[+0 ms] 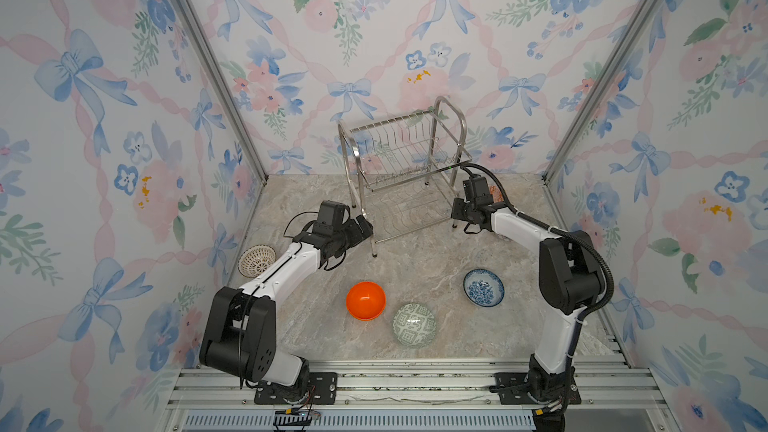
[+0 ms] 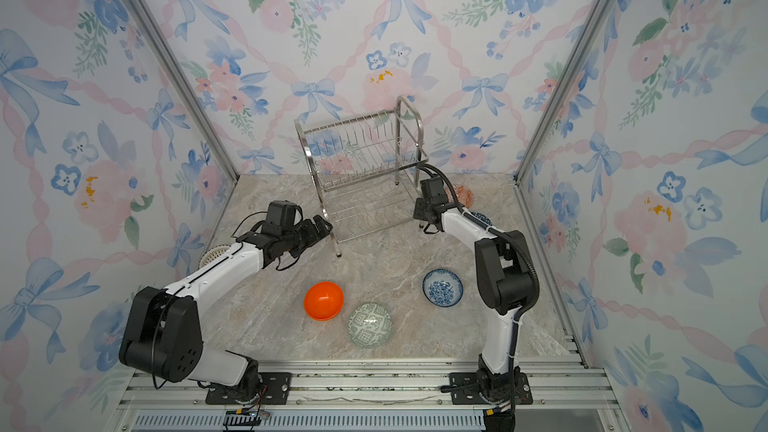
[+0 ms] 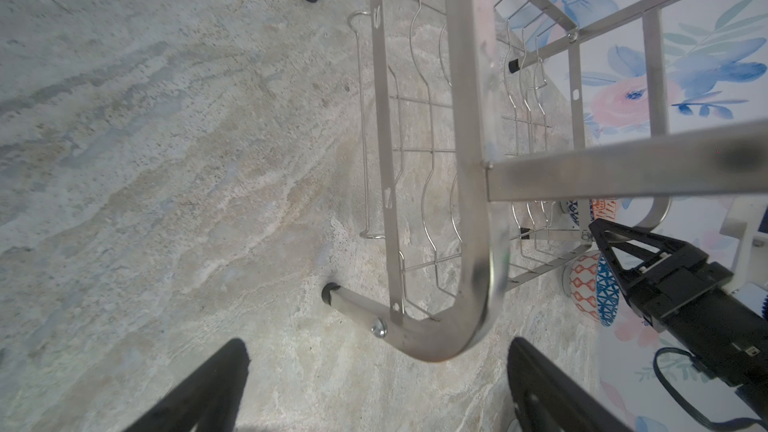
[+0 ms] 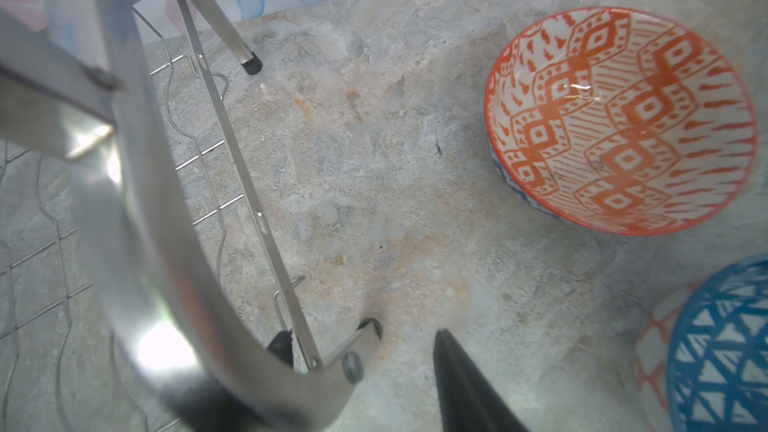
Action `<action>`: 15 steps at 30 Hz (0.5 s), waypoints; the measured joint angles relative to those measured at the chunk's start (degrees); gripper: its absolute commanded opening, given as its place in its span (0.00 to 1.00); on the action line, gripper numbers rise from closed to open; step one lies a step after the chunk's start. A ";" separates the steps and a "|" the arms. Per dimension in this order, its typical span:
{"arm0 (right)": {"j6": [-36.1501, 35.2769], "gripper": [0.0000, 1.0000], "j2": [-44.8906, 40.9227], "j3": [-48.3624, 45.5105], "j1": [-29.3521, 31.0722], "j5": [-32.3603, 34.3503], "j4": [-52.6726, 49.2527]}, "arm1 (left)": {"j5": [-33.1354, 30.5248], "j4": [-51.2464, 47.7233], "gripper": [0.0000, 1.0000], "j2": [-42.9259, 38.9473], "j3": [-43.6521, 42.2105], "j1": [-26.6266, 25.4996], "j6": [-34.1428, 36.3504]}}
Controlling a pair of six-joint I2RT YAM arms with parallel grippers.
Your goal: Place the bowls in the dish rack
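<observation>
The dish rack (image 1: 405, 168) stands at the desk's (image 1: 415, 259) back edge. The left gripper (image 3: 376, 347) and right gripper (image 4: 361, 334) are both spread open, each at one bottom corner. The orange bowl (image 1: 365, 300) and green bowl (image 1: 414, 324) sit near the front edge.

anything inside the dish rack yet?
No. Both wire shelves of the dish rack look bare; marble table shows through. Right arm hides its lower right corner in both top views.

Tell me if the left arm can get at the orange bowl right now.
Probably yes. The left gripper hangs open and empty by the rack, and the orange bowl sits on bare table nearer that arm, with nothing between.
</observation>
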 measured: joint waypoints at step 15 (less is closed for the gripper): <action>-3.72 0.55 0.00 0.04 -0.66 -3.10 7.61 | -1.53 -0.02 0.98 -2.73 -1.68 -0.31 0.00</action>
